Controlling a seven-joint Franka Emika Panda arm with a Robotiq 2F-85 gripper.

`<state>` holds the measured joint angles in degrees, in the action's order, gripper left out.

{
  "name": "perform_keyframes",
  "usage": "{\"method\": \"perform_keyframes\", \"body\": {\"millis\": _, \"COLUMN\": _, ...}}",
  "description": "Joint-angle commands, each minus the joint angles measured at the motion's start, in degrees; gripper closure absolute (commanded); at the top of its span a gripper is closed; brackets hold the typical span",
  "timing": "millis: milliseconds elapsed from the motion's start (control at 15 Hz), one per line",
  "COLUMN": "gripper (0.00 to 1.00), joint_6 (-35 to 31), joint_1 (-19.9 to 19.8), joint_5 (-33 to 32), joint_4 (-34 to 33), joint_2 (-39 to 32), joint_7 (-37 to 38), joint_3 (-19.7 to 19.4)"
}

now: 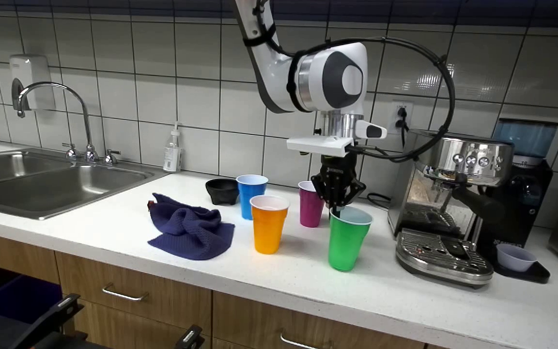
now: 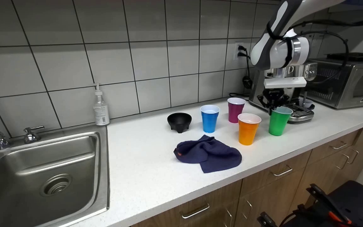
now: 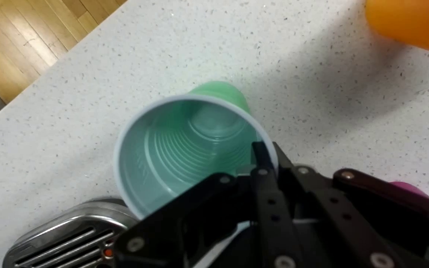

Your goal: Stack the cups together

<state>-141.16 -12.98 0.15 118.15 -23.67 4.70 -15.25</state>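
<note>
The green cup stands on the counter's right part in both exterior views; its base touches the counter. My gripper is shut on its rim, one finger inside the cup and one outside. The gripper points down in both exterior views. The orange cup, blue cup and magenta cup stand apart, upright and open side up. In the wrist view, parts of the orange cup and magenta cup show.
A crumpled navy cloth lies left of the orange cup. A black bowl stands beside the blue cup. An espresso machine stands right of the green cup, its tray close by in the wrist view. A sink lies left.
</note>
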Motion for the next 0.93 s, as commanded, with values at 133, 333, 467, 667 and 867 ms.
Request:
{"method": "perform_keyframes", "body": {"millis": 133, "gripper": 0.99, "joint_6": 0.01, "joint_1": 1.21, "joint_5": -2.58, "joint_4": 6.81, "joint_2": 8.38, "joint_7": 1.81, "joint_3": -0.79}}
{"method": "perform_keyframes", "body": {"millis": 333, "gripper": 0.99, "joint_6": -0.7, "joint_1": 2.19, "joint_5": -4.16, "joint_4": 11.49, "joint_2": 13.76, "joint_7": 3.26, "joint_3": -0.86}}
{"method": "perform_keyframes", "body": {"millis": 467, "gripper": 0.99, "joint_6": -0.75, "joint_1": 2.88, "joint_5": -5.65, "joint_4": 14.33, "joint_2": 17.51, "joint_7": 5.12, "joint_3": -0.6}}
{"method": "perform_keyframes", "body": {"millis": 667, "gripper": 0.99, "joint_6": -0.84, "joint_1": 3.73, "joint_5": -7.92, "joint_4": 18.15, "joint_2": 23.23, "joint_7": 8.4, "joint_3": 0.28}}
{"method": "perform_keyframes", "body": {"millis": 867, "gripper": 0.99, "joint_6": -0.46, "joint_1": 4.08, "joint_5": -10.06, "joint_4": 20.76, "joint_2": 28.35, "joint_7": 11.66, "joint_3": 1.77}}
